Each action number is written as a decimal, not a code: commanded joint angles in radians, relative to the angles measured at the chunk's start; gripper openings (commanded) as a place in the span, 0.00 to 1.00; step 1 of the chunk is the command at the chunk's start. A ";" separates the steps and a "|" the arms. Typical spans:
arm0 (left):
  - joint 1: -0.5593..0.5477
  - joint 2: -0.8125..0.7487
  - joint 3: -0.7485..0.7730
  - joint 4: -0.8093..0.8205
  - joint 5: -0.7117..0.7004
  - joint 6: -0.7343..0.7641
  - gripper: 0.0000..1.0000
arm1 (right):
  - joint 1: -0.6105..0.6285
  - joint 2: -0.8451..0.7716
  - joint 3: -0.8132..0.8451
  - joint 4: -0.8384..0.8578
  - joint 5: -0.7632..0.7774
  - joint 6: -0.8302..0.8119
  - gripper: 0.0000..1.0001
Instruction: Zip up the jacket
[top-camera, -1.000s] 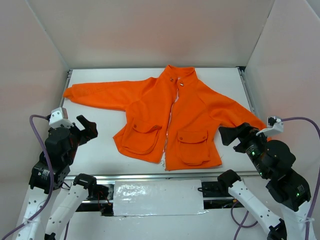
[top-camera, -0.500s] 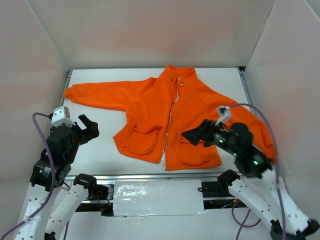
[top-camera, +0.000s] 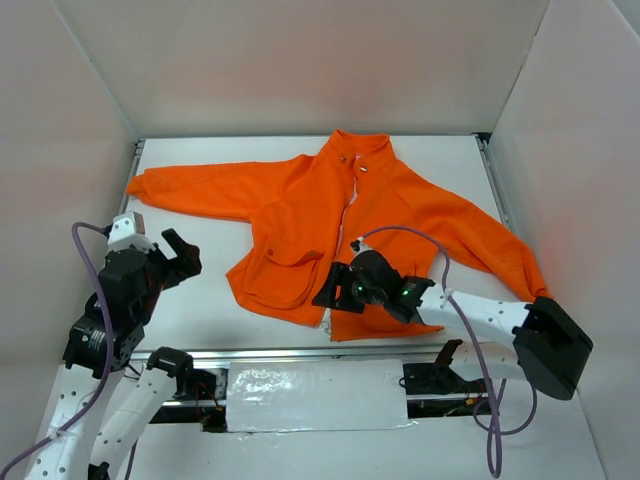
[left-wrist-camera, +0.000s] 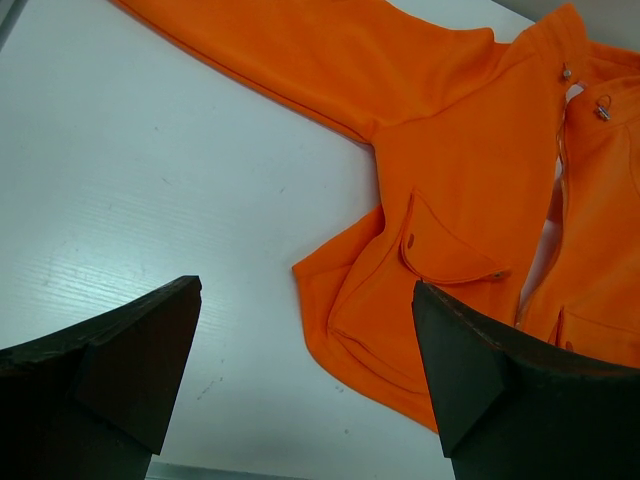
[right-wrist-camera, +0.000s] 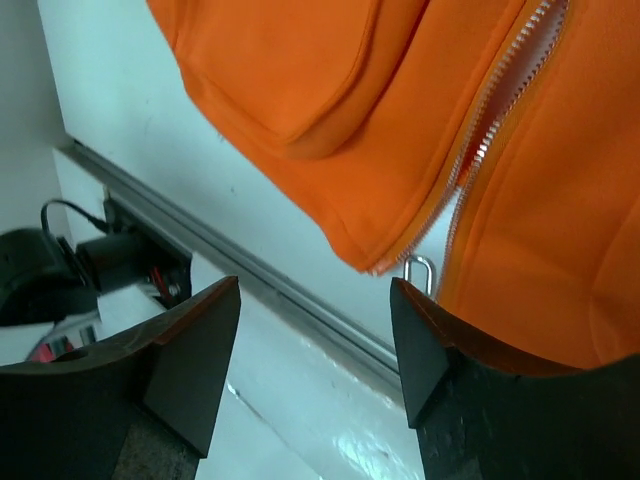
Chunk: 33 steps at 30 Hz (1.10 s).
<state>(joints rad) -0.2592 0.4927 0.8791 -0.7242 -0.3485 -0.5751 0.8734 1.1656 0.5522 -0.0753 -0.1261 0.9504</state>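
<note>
Jacket (top-camera: 400, 215): soft floppy fleece, will bunch. Pinch metal zipper pull (right-wrist-camera: 420, 271) at hem, centre of right wrist view. Right tool (right-wrist-camera: 315, 300) gapes over it, empty; left tool (left-wrist-camera: 307, 300) released.

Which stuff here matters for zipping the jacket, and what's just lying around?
Belongs to the job: bright orange fleece jacket, its pale centre zipper, small metal zipper pull, right tool.
Just there: purple cables, silver table-edge rail, glossy white panel.
</note>
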 joint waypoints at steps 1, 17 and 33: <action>-0.006 0.015 0.001 0.054 0.023 0.029 0.99 | 0.024 0.043 -0.009 0.186 0.104 0.091 0.69; -0.008 0.023 -0.002 0.069 0.062 0.047 0.99 | -0.016 0.253 0.160 0.023 0.344 0.067 0.68; -0.008 0.023 -0.002 0.072 0.075 0.052 1.00 | -0.039 0.393 0.117 0.186 0.253 0.077 0.71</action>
<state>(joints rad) -0.2611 0.5198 0.8787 -0.7013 -0.2844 -0.5488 0.8394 1.5375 0.6857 0.0341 0.1486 1.0248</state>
